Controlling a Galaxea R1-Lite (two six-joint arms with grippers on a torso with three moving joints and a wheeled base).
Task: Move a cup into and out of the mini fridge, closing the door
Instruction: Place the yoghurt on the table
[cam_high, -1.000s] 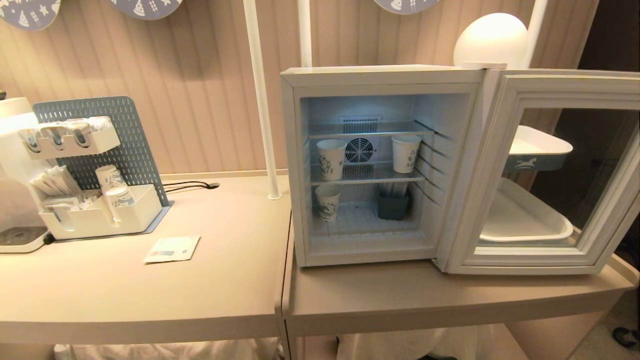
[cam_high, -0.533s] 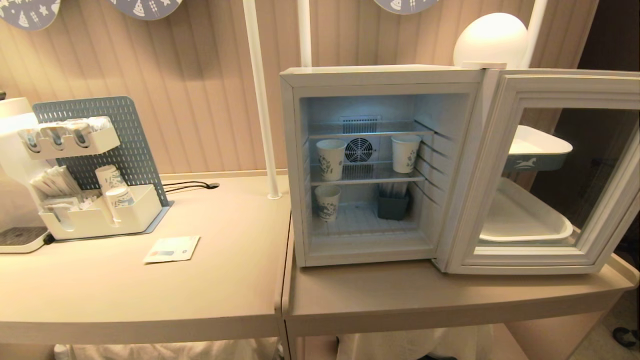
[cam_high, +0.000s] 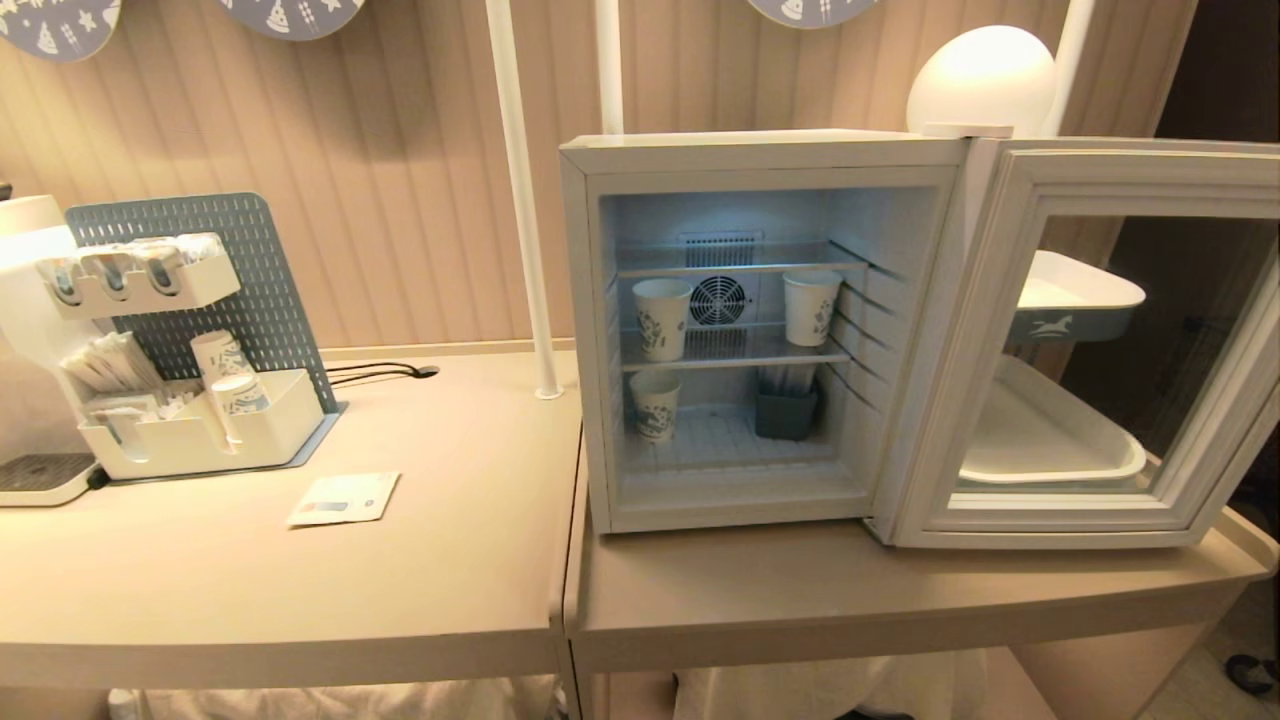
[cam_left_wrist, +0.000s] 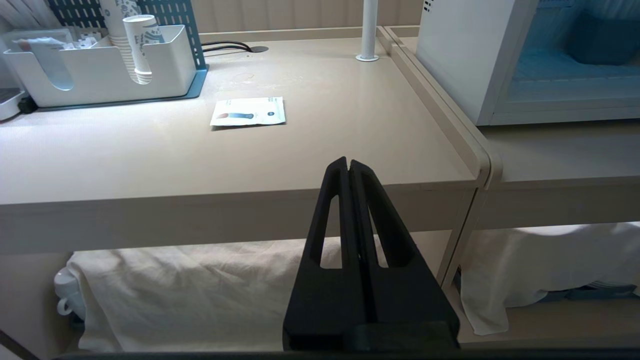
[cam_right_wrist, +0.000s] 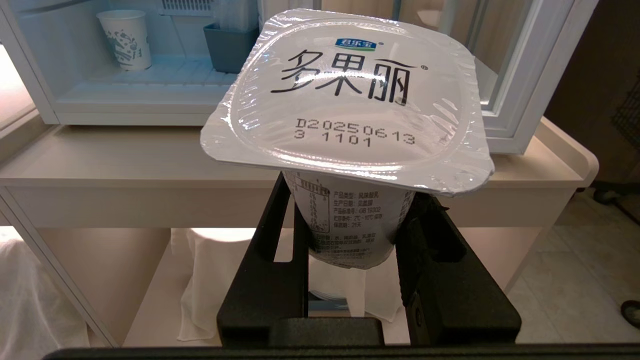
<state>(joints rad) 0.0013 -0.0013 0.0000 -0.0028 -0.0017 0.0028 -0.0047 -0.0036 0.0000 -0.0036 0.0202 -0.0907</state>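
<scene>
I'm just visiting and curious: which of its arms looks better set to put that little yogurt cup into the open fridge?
Probably the right. Its fingers already clamp the cup, facing the mini fridge with the door swung open. The left fingers are shut on nothing, before the neighbouring table.

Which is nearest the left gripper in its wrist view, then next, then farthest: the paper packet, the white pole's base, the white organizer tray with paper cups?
1. Paper packet, flat on the tabletop ahead of the left gripper.
2. White organizer tray, back corner by the pegboard.
3. White pole's base, rear edge beside the mini fridge.
</scene>
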